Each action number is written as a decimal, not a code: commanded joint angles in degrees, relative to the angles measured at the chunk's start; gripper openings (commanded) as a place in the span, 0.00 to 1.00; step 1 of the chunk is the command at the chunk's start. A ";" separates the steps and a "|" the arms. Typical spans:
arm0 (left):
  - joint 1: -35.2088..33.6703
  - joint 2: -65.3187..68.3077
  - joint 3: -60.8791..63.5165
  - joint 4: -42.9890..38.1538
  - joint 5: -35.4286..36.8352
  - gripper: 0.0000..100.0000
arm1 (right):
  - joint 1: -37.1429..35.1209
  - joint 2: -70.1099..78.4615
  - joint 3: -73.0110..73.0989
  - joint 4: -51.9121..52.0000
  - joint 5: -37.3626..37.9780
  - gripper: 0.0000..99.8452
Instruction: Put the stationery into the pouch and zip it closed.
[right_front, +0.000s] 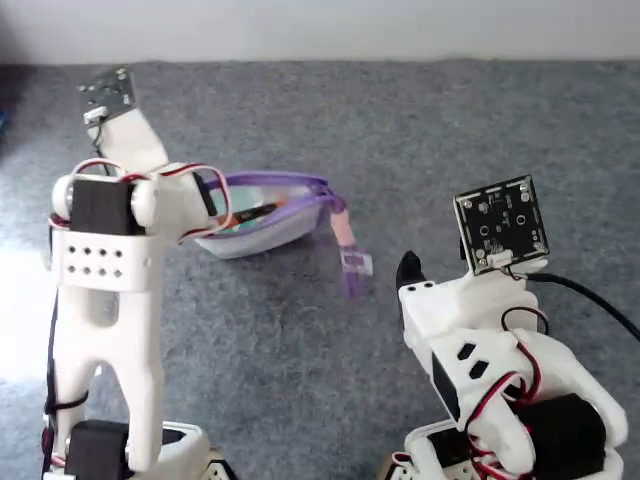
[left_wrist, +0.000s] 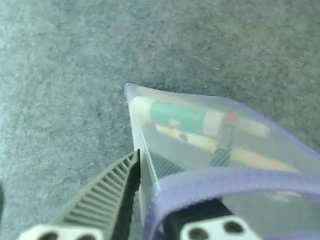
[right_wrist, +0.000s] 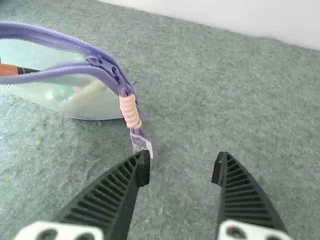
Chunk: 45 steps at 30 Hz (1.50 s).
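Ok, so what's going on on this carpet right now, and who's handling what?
The left gripper is clamped on one end of the clear pouch, which rests on the grey carpet. A glue stick and a pencil already lie inside, and the purple zip is not yet closed. The right gripper sits open at the pouch's other end, right by the pink zip pull.

Bare carpet (right_wrist: 240, 90) around right hand (right_wrist: 180, 167), zip pull (right_wrist: 129, 111) just beside, left hand (left_wrist: 150, 185) clamping pouch (left_wrist: 210, 145)
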 joint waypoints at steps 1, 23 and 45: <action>1.32 -5.89 -5.23 1.14 0.79 0.01 | 0.22 0.31 -0.53 0.22 -2.90 0.22; 2.29 5.80 6.64 0.97 3.25 0.32 | -4.62 1.01 4.22 -0.22 -9.49 0.22; 2.37 2.37 -4.97 -1.14 2.99 0.32 | -4.53 0.84 8.26 -0.22 -9.58 0.22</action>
